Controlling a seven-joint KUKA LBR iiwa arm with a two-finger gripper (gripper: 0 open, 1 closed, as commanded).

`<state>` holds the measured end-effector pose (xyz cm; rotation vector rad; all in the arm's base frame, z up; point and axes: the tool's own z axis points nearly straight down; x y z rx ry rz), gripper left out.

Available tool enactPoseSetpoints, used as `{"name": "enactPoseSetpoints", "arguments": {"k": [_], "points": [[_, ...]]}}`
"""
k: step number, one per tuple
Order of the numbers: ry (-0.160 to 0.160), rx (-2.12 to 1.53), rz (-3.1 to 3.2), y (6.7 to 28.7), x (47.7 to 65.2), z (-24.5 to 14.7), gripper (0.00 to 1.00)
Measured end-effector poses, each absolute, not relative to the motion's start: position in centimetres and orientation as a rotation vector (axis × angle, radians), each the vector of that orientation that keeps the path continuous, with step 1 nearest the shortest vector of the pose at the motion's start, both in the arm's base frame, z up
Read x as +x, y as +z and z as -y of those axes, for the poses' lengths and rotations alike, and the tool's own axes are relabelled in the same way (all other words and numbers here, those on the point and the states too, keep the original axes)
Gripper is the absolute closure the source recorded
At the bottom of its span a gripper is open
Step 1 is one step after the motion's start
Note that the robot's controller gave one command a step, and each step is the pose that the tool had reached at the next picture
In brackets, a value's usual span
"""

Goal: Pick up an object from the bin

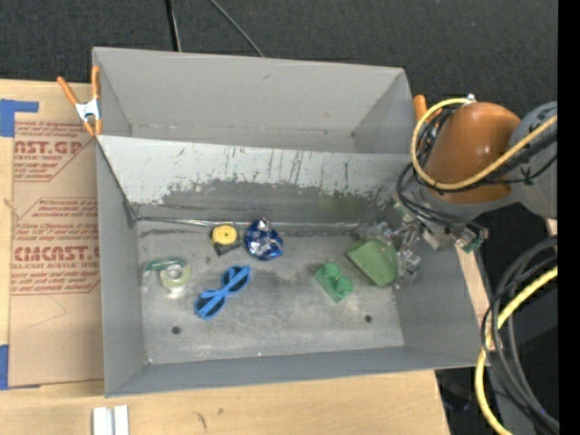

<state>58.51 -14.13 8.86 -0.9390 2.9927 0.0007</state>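
Gripper (404, 250) hangs low against the right wall of the bin (272, 344), about halfway along that wall, with the orange wrist cover (467, 152) and its looped cables above it and outside the rim. Whether it is open or closed cannot be made out from this angle, as the metal parts at its tip run together with the dark wiring. Touching it on the left is a flat green square block (372, 261), tilted with one edge raised towards the wall. It looks like the thing being gone for, but I cannot tell whether it is gripped or only leaning there. Lying in the angle where floor meets wall probably makes it awkward, since there is little room on its wall side. Just beside it, towards the bin's middle, lies a smaller green piece with rounded knobs (333, 281). Well apart, across the floor to the left, are a blue and white ball (263, 240) and a yellow disc (224, 236) near the back wall, a blue spectacle-shaped toy (223, 292), and a pale ring (170, 275) nearest the left wall. These lie loose and spread out, none stacked, so they should not hinder a lift on the right.
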Motion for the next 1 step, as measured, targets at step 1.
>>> {"name": "enactPoseSetpoints", "arguments": {"k": [1], "points": [[-0.006, -0.961, -2.982, 21.20, 55.99, 12.61, 1.00]]}}
